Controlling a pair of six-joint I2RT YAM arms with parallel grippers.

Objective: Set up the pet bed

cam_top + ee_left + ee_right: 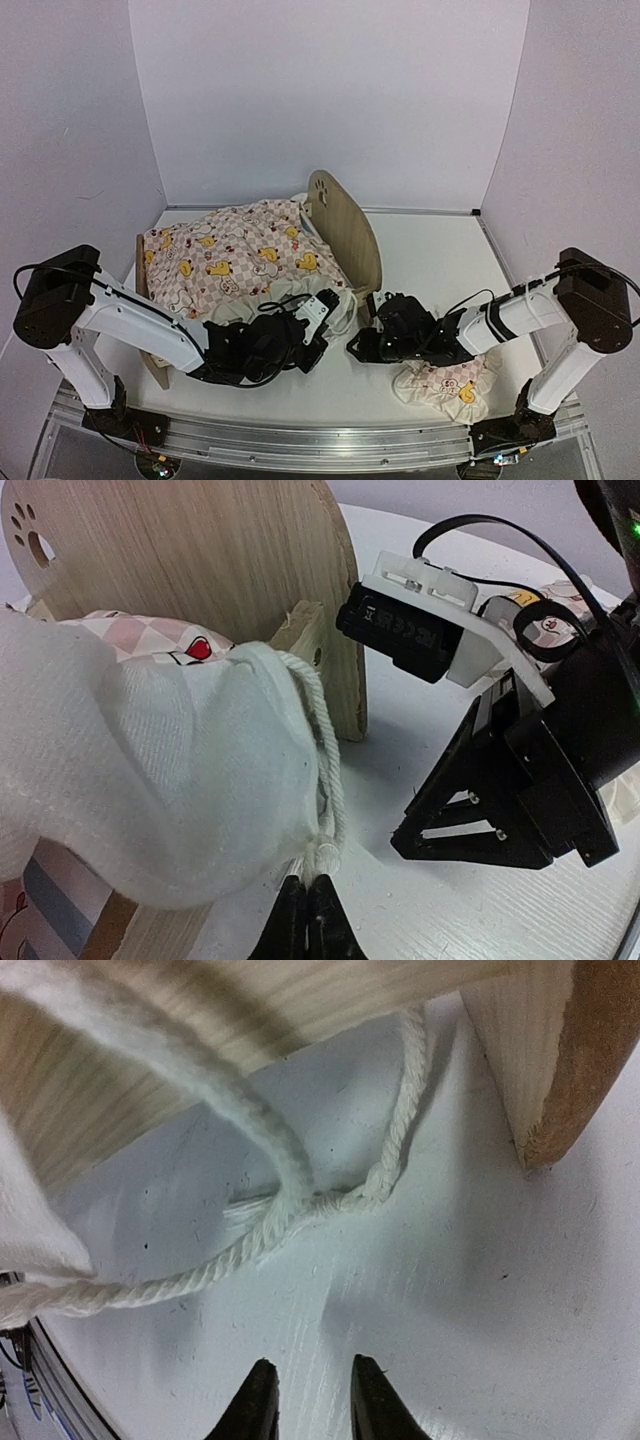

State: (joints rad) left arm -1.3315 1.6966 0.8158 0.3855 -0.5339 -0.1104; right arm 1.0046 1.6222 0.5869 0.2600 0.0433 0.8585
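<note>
Pet bed [345, 232] lies left-to-right, headboard rightward. Beside the headboard: left gripper [306, 915] pinched closed at white cord [331, 790] — right gripper [312, 1392] narrowly parted, empty.

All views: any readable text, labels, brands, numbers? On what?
No text reads clearly in any view, except roughly 'SO CUT' on the small pillow.
black camera housing: faint raised lettering, too blurred to read.
quilt: cartoon prints only, any words too small to read.
pet bed headboard: paw-print cutout, a symbol, no lettering.
</note>
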